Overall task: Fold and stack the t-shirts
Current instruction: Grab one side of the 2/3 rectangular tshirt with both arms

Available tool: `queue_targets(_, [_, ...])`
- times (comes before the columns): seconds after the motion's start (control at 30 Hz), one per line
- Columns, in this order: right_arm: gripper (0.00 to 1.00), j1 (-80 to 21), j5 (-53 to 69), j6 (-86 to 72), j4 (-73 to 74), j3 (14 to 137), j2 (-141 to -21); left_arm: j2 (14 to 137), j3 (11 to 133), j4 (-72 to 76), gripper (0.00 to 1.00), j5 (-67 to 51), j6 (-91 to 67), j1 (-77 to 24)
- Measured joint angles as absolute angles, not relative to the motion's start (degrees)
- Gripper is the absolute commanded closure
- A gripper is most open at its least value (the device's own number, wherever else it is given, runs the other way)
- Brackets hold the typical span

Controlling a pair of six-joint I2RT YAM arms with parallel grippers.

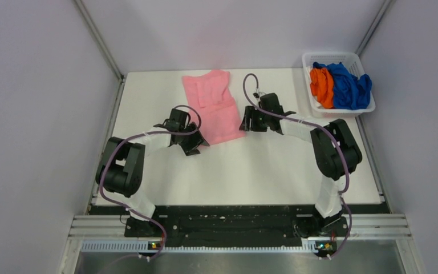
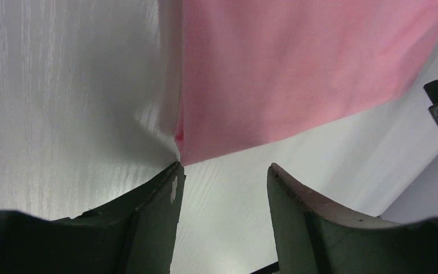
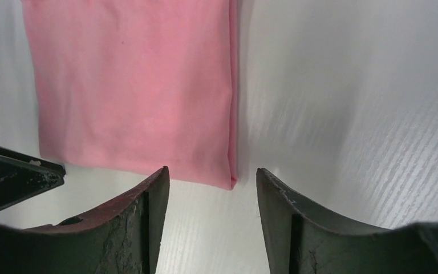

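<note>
The light pink t-shirt (image 1: 214,105) lies flat on the white table (image 1: 262,171), folded into a long strip. My left gripper (image 1: 201,142) is open and empty just off the shirt's near left corner. In the left wrist view the corner of the pink shirt (image 2: 296,74) sits right at the tip of one finger of the left gripper (image 2: 222,171). My right gripper (image 1: 245,124) is open and empty at the near right corner. In the right wrist view the pink shirt's (image 3: 131,85) folded corner lies just ahead of the gap of the right gripper (image 3: 212,174). The orange t-shirt (image 1: 322,85) and blue t-shirt (image 1: 351,85) lie crumpled in the basket.
A white plastic basket (image 1: 313,57) stands at the table's back right corner. Grey walls close in the table on the left, back and right. Both arms' elbows stand over the table's left and right sides.
</note>
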State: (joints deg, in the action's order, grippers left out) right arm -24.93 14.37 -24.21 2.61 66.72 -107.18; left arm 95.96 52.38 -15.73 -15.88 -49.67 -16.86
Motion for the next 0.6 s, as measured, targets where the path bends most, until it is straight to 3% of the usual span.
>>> queue_targets(0.23, [0.47,-26.5,14.7,-24.1,3.1,66.4,-109.9,97.7,54.2,-15.7,0.46,-13.2,-49.9,-17.0])
queue_targets(0.43, [0.56,-26.6,15.1,-24.2,1.4,65.2,-109.9,98.0,54.9,-16.3,0.55,-10.0,-49.9,-17.1])
queue_targets(0.5, [0.59,-26.6,15.3,-24.4,0.6,64.7,-109.9,98.4,55.5,-16.6,0.72,-9.1,-49.8,-17.1])
queue_targets(0.53, [0.63,-26.6,15.5,-24.5,0.1,64.5,-109.9,98.7,55.7,-16.8,0.87,-8.8,-49.9,-17.1])
queue_targets(0.57, [0.7,-26.6,15.6,-24.6,-0.2,64.4,-109.9,99.0,55.9,-16.8,1.0,-8.0,-49.7,-17.1])
queue_targets(0.6, [0.85,-26.6,15.6,-24.7,-0.4,64.1,-109.9,99.3,56.0,-16.7,1.0,-7.7,-49.6,-17.1])
